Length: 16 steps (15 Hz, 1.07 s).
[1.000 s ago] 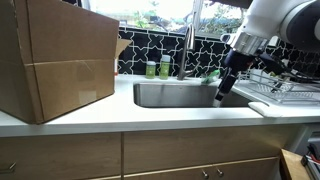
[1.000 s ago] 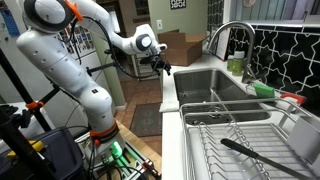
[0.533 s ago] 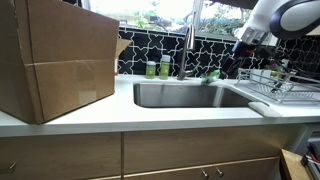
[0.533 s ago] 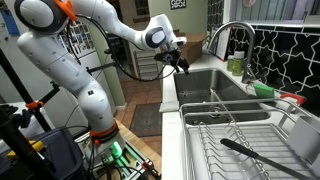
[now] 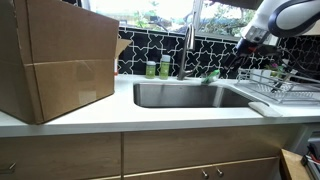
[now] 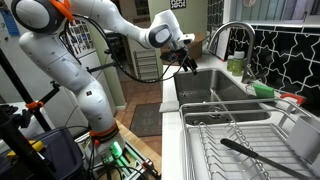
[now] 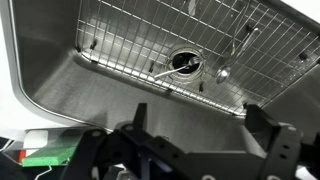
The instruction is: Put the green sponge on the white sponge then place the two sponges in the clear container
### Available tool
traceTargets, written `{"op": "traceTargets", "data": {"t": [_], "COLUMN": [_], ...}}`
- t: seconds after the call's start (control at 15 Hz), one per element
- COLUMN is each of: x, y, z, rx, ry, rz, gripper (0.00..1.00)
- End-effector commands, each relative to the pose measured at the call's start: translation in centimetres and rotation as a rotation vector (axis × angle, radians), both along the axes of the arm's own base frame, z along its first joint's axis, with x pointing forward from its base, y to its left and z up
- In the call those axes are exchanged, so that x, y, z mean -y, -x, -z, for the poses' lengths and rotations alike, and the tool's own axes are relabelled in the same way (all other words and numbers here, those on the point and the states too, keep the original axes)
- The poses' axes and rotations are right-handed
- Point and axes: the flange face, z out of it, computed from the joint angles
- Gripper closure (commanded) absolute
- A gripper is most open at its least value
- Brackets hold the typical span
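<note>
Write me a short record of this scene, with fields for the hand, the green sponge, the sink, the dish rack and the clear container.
hand: open, holds nothing, above the sink
green sponge: on the sink's back rim near the faucet, apart from the hand
sink: steel, wire grid on its floor, no sponge seen inside
dish rack: beside the sink, a dark utensil in it
clear container: not visible

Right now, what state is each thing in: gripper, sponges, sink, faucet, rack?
Sink: no standing water, wire grid on its floor.
Gripper: open, empty, over the sink.
Green sponge: flat on the ledge behind the sink, not held.
White sponge: cannot pick it out.
Faucet: no water running.
Dish rack: holds a black utensil.
</note>
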Motion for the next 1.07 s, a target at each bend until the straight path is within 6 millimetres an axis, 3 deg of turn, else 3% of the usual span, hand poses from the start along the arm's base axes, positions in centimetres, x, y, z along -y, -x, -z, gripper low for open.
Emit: {"op": "traceTargets", "data": {"t": [0.0,0.27,0.6,1.0], "x": [2.2,8.6,14.4,21.2], "y": [-0.7,-2.3,-4.6,-5.9], "z": [0.3,-0.2,-0.6,1.4], "rx": [0.005,0.062,0.135,0.257], "ry": [0.032,-0.061,-0.146,-0.192], "rz": [0.083,0.312,0.552,0.838], "gripper": [0.00,0.00,0.00,0.00]}}
